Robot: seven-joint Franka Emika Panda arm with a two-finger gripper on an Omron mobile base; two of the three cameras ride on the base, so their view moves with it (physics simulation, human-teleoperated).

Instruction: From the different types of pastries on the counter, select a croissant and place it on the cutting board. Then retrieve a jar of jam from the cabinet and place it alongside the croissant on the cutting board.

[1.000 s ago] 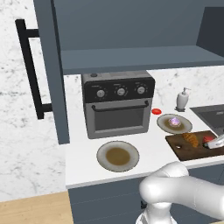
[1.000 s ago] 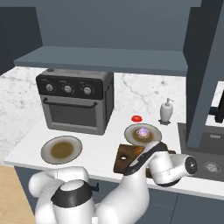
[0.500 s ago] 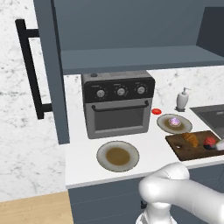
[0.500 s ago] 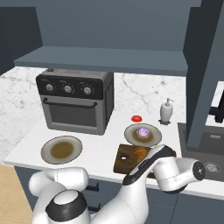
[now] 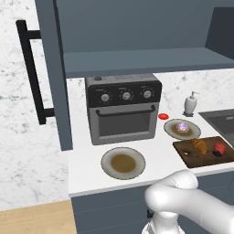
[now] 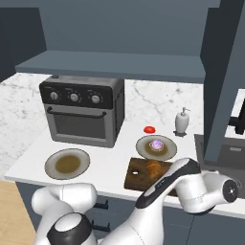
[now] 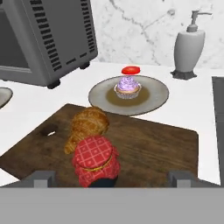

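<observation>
Since earlier: arm withdrawn from cutting board (image 7: 157, 144) | jar of jam (image 7: 96, 160) beside croissant (image 7: 87, 127) | gripper (image 7: 111, 178) spread, empty | I retreat straight, avoiding jar.

We see even, soft rendered light across all three views, with no single strong source and no glare. The white tabletop (image 5: 157, 157) reads bright, while the space under the cabinet shelf (image 6: 115, 67) sits in duller shade. In the hand view no clear shadows gather beneath the toaster oven (image 7: 43, 39) or under the jar of jam (image 7: 96, 161) on the cutting board (image 7: 148, 146). Both base views look coarse and slightly blurred; the hand view is crisper, and we find no warping at its edges.
</observation>
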